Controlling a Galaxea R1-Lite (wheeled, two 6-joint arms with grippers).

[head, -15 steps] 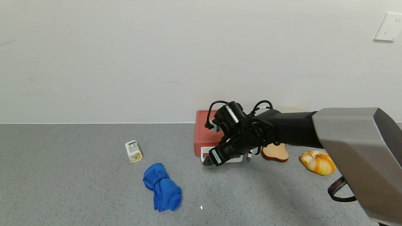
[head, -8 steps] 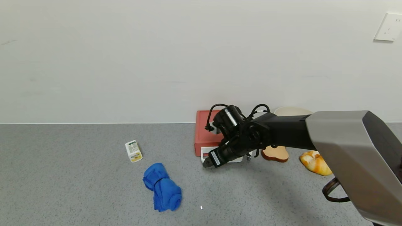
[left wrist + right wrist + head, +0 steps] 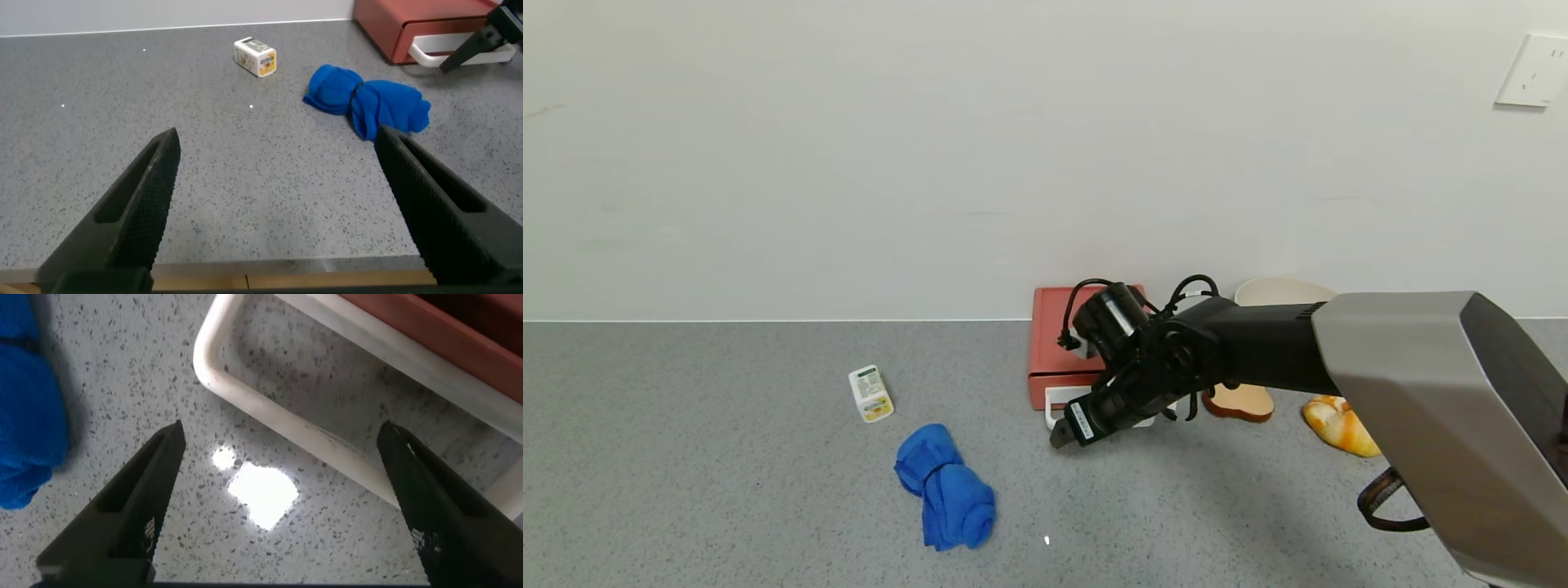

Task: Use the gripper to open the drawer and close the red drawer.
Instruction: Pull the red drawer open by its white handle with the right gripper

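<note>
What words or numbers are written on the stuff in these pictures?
None can be read.
Small white box: green and yellow label print, too small to read.
Sticker on the right gripper: a barcode, too small to read.
Wall socket: no words visible.
Red drawer, blue cloth: no writing.

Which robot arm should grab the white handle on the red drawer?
Probably the right. The right gripper hangs open with one finger inside the white handle of the red drawer. The left gripper sits far off, past the blue cloth.
</note>
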